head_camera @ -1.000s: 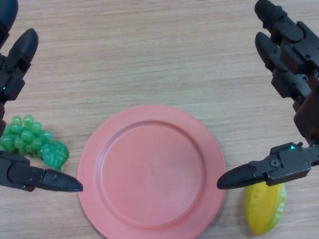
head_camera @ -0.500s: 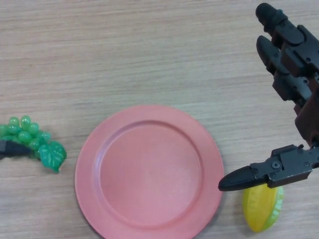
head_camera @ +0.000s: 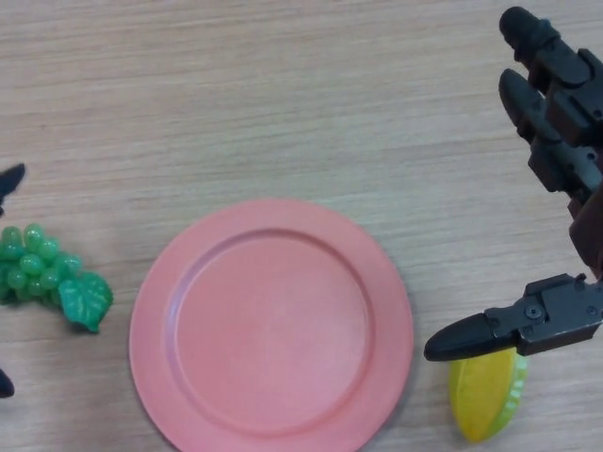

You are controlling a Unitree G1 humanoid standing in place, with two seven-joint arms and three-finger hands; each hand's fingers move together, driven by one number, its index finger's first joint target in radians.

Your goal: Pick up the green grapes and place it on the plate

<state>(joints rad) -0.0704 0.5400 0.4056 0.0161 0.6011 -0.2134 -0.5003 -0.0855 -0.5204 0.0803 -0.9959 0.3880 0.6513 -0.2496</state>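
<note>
left hand point(head_camera: 9, 181) nearly out of frame — grip unreadable — beside green grapes point(head_camera: 33, 265); right hand point(head_camera: 556, 179) spread, empty.

a yellow star fruit point(head_camera: 485, 394) with greenish edges lies on the wooden table point(head_camera: 283, 104) at the lower right. it rests flat on the tabletop with its ridges running lengthwise, and its lower end sits close to the bottom edge of the view. the table's surface is light wood with fine grain lines running across.
</note>
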